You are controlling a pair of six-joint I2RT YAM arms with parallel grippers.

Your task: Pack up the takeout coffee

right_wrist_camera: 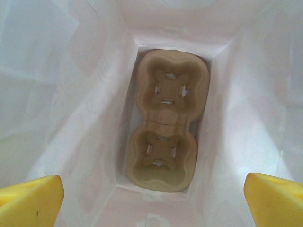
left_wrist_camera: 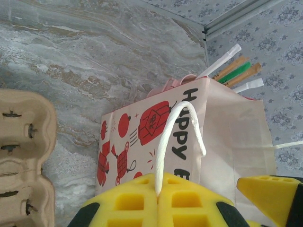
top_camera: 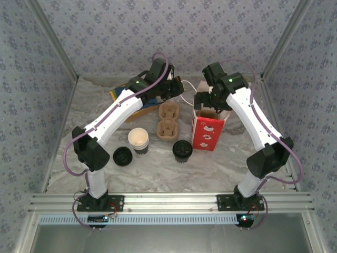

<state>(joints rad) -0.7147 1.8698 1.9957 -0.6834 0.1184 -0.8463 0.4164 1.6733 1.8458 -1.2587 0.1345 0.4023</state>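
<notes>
The left gripper (left_wrist_camera: 157, 195) had its yellow fingers pressed together on the white cord handle (left_wrist_camera: 176, 124) of a paper bag (left_wrist_camera: 227, 137) printed with red lanterns and black lettering. Wrapped straws (left_wrist_camera: 232, 71) stood behind the bag's top edge. A brown pulp cup carrier (left_wrist_camera: 21, 156) lay to its left on the marbled table (left_wrist_camera: 94, 56).

Carrier (left_wrist_camera: 21, 156) is chopped by the left edge, bag (left_wrist_camera: 227, 142) bottom sits behind the left gripper (left_wrist_camera: 157, 198), straws (left_wrist_camera: 234, 66) half hidden behind it.
</notes>
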